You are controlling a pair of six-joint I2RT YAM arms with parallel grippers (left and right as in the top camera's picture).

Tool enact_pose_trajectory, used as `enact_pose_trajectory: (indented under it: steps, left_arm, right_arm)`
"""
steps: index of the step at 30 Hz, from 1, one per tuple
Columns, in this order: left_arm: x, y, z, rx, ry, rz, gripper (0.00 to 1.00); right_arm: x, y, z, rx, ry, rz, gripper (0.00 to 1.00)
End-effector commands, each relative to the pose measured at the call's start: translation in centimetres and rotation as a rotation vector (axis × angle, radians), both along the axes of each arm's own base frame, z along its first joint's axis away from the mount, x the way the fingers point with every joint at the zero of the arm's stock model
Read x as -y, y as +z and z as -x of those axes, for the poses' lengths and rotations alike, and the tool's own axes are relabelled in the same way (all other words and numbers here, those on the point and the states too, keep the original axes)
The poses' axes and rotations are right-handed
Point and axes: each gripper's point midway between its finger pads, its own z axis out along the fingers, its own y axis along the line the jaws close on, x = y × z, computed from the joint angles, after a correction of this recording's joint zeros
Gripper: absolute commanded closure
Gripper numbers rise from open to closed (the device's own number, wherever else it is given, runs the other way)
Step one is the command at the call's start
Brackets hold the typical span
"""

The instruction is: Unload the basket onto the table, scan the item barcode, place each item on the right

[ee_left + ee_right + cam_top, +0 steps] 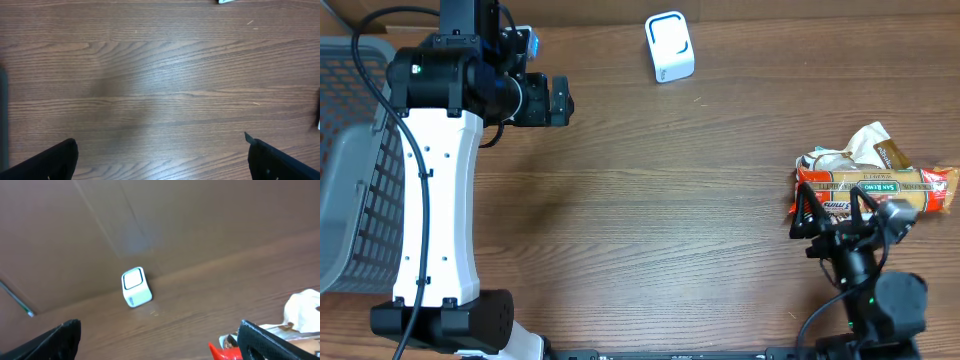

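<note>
On the brown wooden table (660,210), the item to scan is an orange and red spaghetti package lying against a separate crumpled white and brown package. It lies at the right edge of the overhead frame, a little below the middle. The right gripper (833,206) is at the lower right and points toward the top of the frame. Its two dark fingers are spread wide with nothing between them, and their tips reach the lower left part of the package. They do not touch it but only hang above it. In the right wrist view, the red corner and the crumpled white package show at the lower right, just beside the right finger, and no finger presses on them. The small white box-shaped barcode scanner with a dark-framed window (669,47) stands at the top of the overhead frame, a little right of the centre. It is well apart from the package and from both arms. The left gripper (160,141) is at the upper left of the overhead frame, also wide open and holding nothing, with only bare wood between its fingers in its own wrist view. A grey mesh plastic basket (348,180) stands along the left edge, beside the white left arm (435,210).
</note>
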Motion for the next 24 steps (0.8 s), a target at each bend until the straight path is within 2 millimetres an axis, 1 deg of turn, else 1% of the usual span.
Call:
enact_pose_trajectory:
  steps: [1,4,6,9,10,11,14,17,24]
  left_arm:
    - [0.5,0.0,0.0,0.005,-0.033,-0.009,0.0]
    - [0.5,0.0,0.0,0.005,-0.034,-0.009,0.0]
    - [0.5,0.0,0.0,0.005,-0.034,-0.009,0.0]
    - [0.5,0.0,0.0,0.005,-0.034,-0.009,0.01]
    - [0.5,0.0,0.0,0.005,-0.033,-0.009,0.0]
    - [0.5,0.0,0.0,0.005,-0.034,-0.009,0.01]
    - [0.5,0.0,0.0,0.005,-0.034,-0.009,0.0]
    - [0.5,0.0,0.0,0.005,-0.034,-0.009,0.0]
    - [0.5,0.0,0.0,0.005,-0.034,-0.009,0.01]
  right_arm:
    - [0.2,-1.5,0.1,0.054,-0.005,-0.02,0.0]
    - [0.2,-2.8,0.1,0.065,-0.006,-0.035,0.0]
    - [0.2,-4.2,0.0,0.053,-0.008,-0.033,0.0]
    - [0.4,-5.4,-0.1,0.04,-0.018,-0.031,0.0]
    - [0.5,-6.3,0.0,0.006,-0.028,-0.026,0.0]
    - [0.6,-6.7,0.0,-0.007,-0.033,-0.024,0.0]
    - [0.6,-6.5,0.1,0.001,-0.032,-0.001,0.0]
    - [0.5,-5.9,0.2,0.028,-0.027,-0.007,0.0]
    - [0.5,-6.0,0.2,0.024,-0.027,-0.006,0.0]
